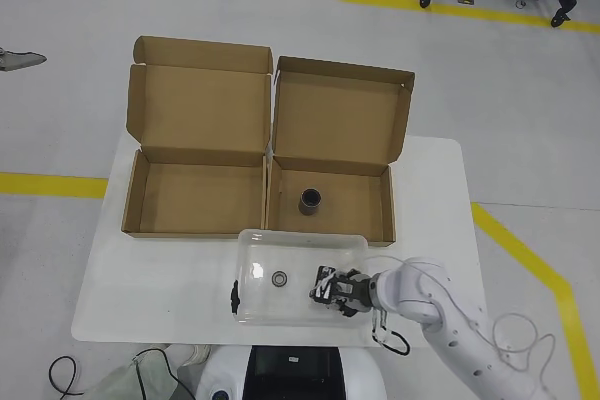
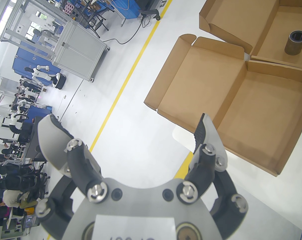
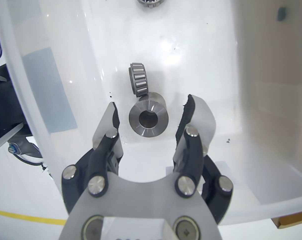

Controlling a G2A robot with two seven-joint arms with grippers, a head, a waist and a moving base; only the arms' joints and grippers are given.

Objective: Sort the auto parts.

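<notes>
Inside the clear tub (image 3: 41,76), the right gripper (image 3: 151,109) is partly open, fingers either side of the steel bushing (image 3: 148,118), gripping nothing; a roller bearing (image 3: 138,82) leans against the bushing; the left gripper (image 2: 127,126) gapes wide, empty.

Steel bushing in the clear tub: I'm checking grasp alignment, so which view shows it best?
Right wrist view: the bushing sits bore-on within the open right gripper, a roller bearing against it. In the top view that gripper covers it; the left wrist view looks at cardboard boxes.
</notes>
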